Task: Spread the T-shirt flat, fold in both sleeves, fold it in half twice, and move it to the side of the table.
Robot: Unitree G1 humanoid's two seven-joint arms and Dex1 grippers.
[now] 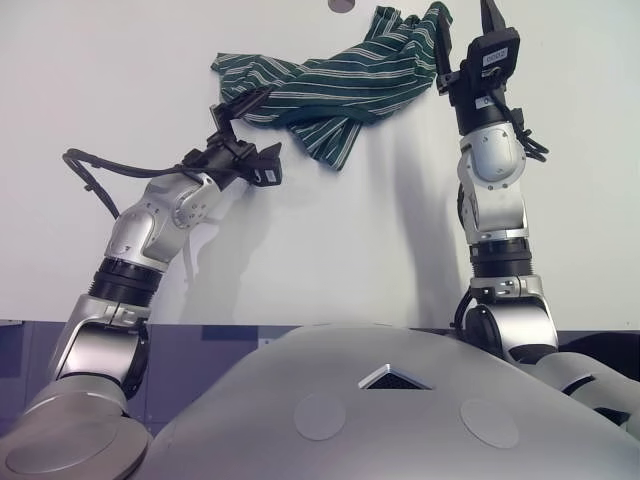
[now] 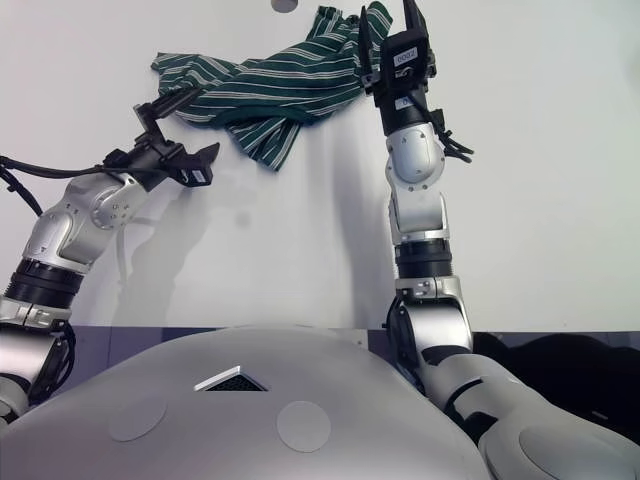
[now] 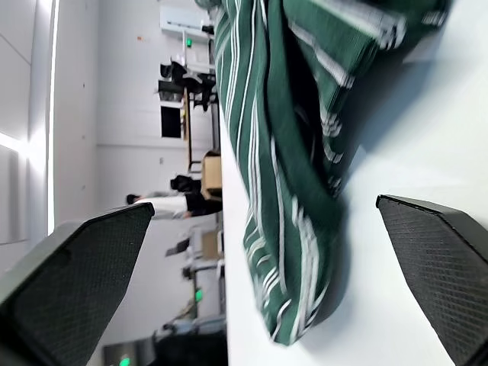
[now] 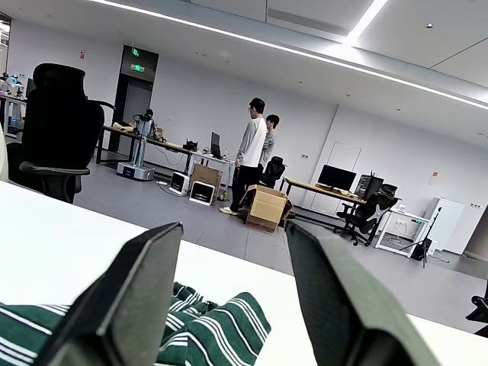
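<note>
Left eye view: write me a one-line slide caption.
Open left gripper and open right gripper flank the crumpled green striped T-shirt on the far side of the white table.

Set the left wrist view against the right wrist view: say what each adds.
Left wrist: left gripper, jaws open toward a long bunched stretch of the T-shirt. Right wrist: right gripper, jaws open, a small striped end past them, and a black office chair beyond the table. Both: green striped cloth on the white table, office behind.
</note>
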